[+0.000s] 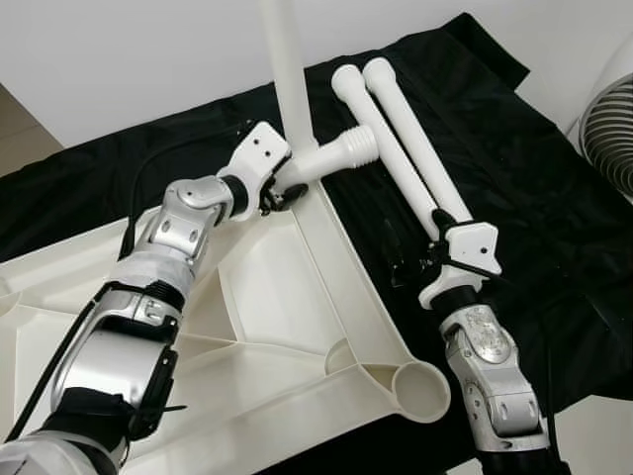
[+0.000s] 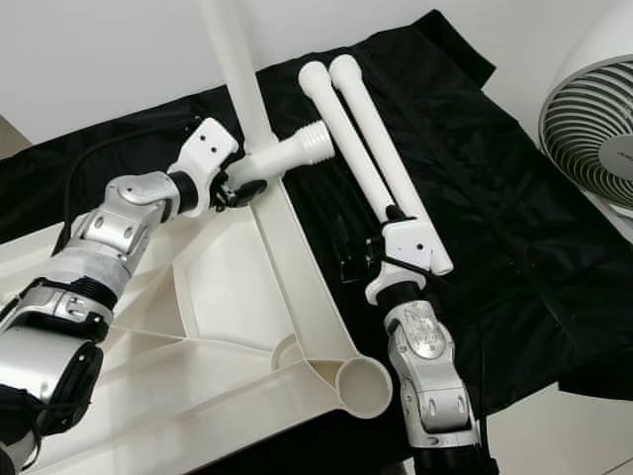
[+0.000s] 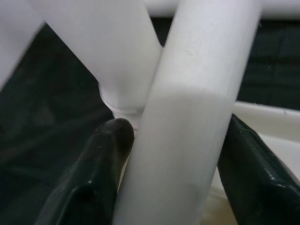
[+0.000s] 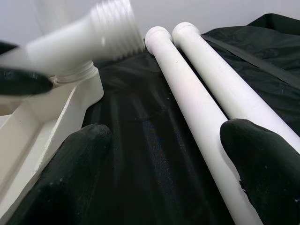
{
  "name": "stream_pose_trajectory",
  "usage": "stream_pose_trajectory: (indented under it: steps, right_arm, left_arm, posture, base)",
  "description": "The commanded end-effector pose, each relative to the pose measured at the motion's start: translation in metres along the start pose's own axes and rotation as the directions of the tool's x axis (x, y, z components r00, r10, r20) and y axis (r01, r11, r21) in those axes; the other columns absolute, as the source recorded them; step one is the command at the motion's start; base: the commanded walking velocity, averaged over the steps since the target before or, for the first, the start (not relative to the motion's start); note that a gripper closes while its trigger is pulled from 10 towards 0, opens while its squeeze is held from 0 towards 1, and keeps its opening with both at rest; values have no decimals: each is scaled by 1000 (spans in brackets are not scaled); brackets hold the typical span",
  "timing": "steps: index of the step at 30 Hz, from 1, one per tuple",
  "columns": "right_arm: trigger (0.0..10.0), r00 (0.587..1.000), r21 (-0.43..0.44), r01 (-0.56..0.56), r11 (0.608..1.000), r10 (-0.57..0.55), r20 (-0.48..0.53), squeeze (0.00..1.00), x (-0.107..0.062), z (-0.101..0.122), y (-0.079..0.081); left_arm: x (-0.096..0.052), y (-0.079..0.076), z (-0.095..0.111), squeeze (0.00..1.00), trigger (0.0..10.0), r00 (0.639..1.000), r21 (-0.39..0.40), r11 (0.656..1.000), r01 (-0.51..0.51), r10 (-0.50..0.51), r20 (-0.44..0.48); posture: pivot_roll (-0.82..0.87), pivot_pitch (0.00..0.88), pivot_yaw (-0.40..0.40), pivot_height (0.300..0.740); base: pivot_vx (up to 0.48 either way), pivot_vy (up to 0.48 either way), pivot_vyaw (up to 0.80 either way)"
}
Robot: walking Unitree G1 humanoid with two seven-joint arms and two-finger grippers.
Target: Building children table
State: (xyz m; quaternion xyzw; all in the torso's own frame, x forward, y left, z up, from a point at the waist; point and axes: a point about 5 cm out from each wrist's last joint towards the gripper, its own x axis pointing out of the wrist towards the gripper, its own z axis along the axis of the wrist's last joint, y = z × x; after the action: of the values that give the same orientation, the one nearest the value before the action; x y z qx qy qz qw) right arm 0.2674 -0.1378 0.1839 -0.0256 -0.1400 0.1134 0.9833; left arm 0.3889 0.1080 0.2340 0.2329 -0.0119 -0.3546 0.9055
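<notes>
A white table top (image 1: 277, 297) lies upside down on a black cloth (image 1: 514, 168). One white leg (image 1: 290, 79) stands upright in its far corner socket. My left gripper (image 1: 287, 193) is at that corner, shut on a second leg (image 1: 336, 156) that lies sideways with its threaded end (image 1: 366, 142) pointing right. In the left wrist view both fingers (image 3: 98, 173) press this leg (image 3: 187, 140). Two more legs (image 1: 406, 148) lie side by side on the cloth. My right gripper (image 1: 406, 255) hangs open over their near ends, holding nothing; its fingers (image 4: 262, 168) have the left one between them.
An open round socket (image 1: 420, 391) sits at the table top's near right corner. A white fan (image 2: 593, 119) stands at the right edge. Pale floor (image 1: 603, 435) shows past the cloth at the lower right.
</notes>
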Motion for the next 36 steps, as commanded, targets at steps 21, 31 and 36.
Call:
stream_pose_trajectory:
  steps: [21, 31, 36]
  right_arm:
    - [10000, 1000, -93, 4, 996, -1, 30, 0, 5, 4, -2]
    - [10000, 997, -161, 27, 987, -15, 72, 0, 18, 9, -7]
    - [10000, 996, -169, 23, 985, -9, 85, 0, 21, 10, -5]
  left_arm:
    - [-26, -21, 21, 0, 10000, 980, 68, 986, 153, -160, 115]
    - [-31, -43, 57, 0, 10000, 958, 163, 972, 167, -199, 207]
    - [-31, -49, 62, 0, 10000, 955, 192, 967, 167, -207, 211]
  posture:
    - [-114, 228, 145, 740]
    - [-103, 211, 124, 740]
    - [-102, 207, 125, 740]
  base:
    - [0, 0, 0]
    - [0, 0, 0]
    - [0, 0, 0]
